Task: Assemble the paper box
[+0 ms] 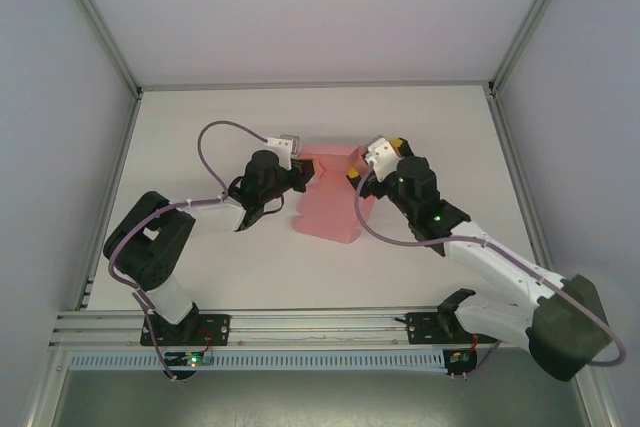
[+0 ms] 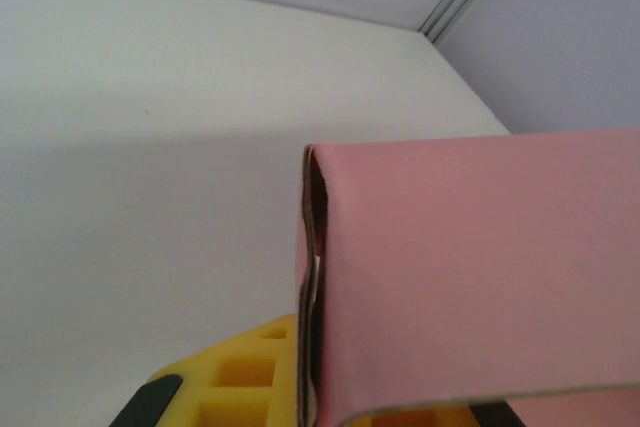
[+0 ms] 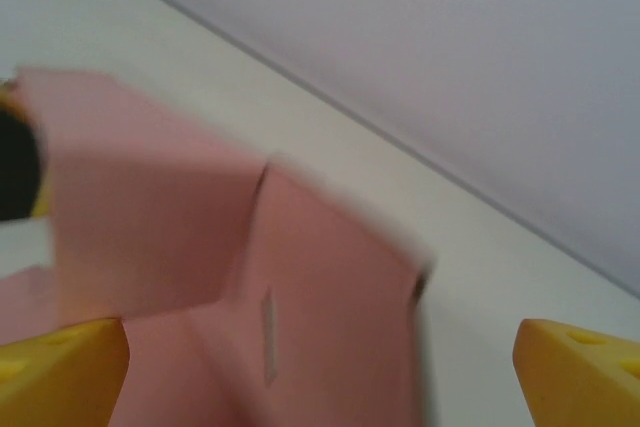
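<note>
The pink paper box (image 1: 328, 209) lies mid-table, its far end folded up between the two arms. My left gripper (image 1: 303, 174) is at its far left corner. In the left wrist view the left gripper (image 2: 312, 392) is shut on the box's doubled edge (image 2: 312, 247), and a pink panel (image 2: 470, 277) covers most of the yellow fingers (image 2: 235, 377). My right gripper (image 1: 357, 178) is at the far right corner. In the right wrist view its yellow fingers (image 3: 60, 372) stand wide apart, open, with a blurred pink flap (image 3: 320, 317) bearing a slot between them.
White tabletop (image 1: 200, 137) enclosed by grey walls and an aluminium frame (image 1: 310, 85) at the back. A purple cable (image 1: 225, 132) loops over the left arm. At the right wrist view's left edge a black and yellow part (image 3: 15, 162) touches the pink card.
</note>
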Controlling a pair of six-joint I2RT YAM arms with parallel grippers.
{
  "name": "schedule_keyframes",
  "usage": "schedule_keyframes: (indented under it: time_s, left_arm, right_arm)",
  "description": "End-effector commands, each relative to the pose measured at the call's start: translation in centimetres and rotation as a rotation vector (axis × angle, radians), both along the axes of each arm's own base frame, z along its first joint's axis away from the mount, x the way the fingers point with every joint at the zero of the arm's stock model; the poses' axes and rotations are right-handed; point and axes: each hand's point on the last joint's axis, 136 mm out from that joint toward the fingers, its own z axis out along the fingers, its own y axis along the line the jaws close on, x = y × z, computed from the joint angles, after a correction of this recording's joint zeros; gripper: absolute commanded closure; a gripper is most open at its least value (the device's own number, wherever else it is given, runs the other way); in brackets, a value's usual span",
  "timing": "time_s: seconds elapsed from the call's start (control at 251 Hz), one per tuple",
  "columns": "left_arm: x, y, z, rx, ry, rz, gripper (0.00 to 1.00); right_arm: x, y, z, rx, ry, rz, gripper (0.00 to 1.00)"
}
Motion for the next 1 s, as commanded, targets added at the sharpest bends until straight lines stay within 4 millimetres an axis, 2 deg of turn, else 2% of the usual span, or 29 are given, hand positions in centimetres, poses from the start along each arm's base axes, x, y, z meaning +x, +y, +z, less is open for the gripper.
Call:
schedule_keyframes:
  time_s: [0.0,0.196,0.335,0.443,0.714,0.998]
  left_arm:
    - [0.9,0.1,3.3,-0.022,-0.055,0.046,0.99]
    - [1.6,0.3,3.7,-0.002,-0.053,0.057,0.99]
    - [1.6,0.2,3.7,0.003,-0.048,0.043,0.99]
    - [1.7,0.1,3.3,0.024,-0.047,0.039,0.99]
    - [1.3,0.1,2.6,0.028,-0.022,0.027,0.99]
    - [0.9,-0.4,1.3,0.064,0.002,-0.016,0.99]
  right_arm:
    - [-2.8,0.5,-0.9,0.089,0.089,0.092,0.02]
    - [-4.4,-3.3,0.1,0.195,0.053,-0.064,0.02]
    - [-4.7,-5.6,-1.4,0.216,0.061,-0.153,0.02]
    - [-4.5,-7.1,-1.5,0.225,0.061,-0.217,0.02]
    - [-2.7,-8.4,-3.3,0.199,0.123,-0.255,0.02]
    - [-0.9,-7.8,-2.0,0.237,0.096,-0.235,0.02]
